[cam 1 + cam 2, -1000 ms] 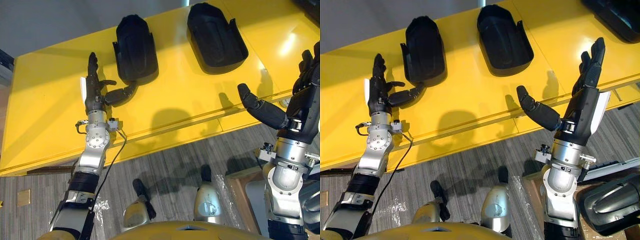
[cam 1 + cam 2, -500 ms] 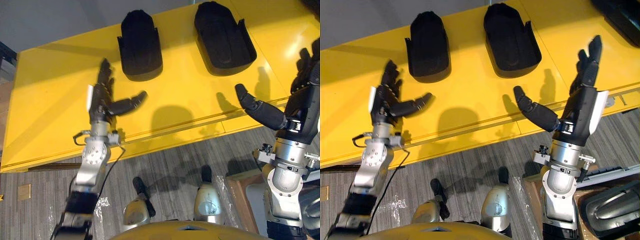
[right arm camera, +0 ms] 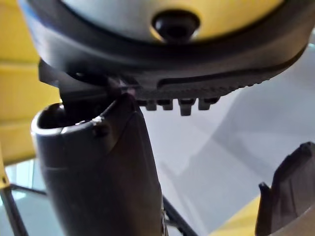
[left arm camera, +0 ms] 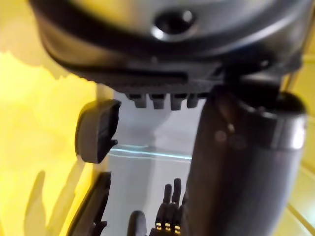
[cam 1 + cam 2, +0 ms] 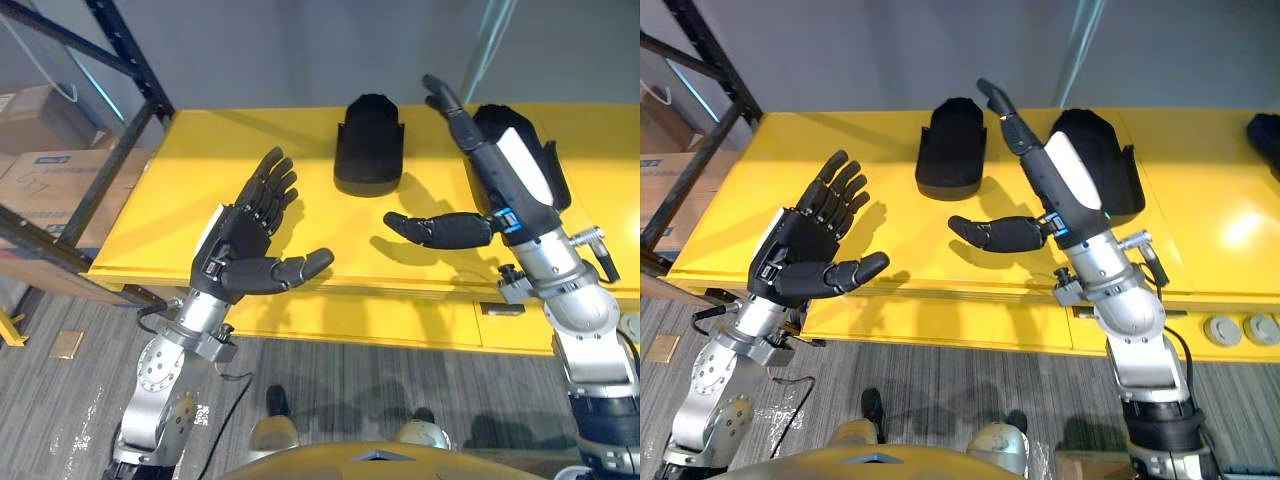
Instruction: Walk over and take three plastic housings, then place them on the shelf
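Two black housings sit on the yellow table (image 5: 200, 160), both hollow side up. The middle housing (image 5: 368, 145) lies with its long axis running straight away from the robot, rounded end nearest. The right housing (image 5: 1110, 165) lies beside it with a gap between them. It runs front to back too, with its near end swung a bit to the right.

Neither hand has anything in it. The left hand (image 5: 245, 245) is up over the near left part of the table, palm inward, fingers spread wide and thumb out, well apart from the middle housing. The right hand (image 5: 1050, 185) is just as open, fingers straight and aimed at the far wall. It and its forearm hang right over the right housing, covering most of that housing's left side. Its thumb pokes out leftwards over the table just in front of the middle housing.

Off to the left there's a dark shelf (image 5: 125, 55) with cardboard boxes (image 5: 45, 185) behind it. At the far right edge of the table a dark thing (image 5: 1265, 135) is cut off, can't tell what it is. Two grey discs (image 5: 1240, 328) sit low by the table's front.
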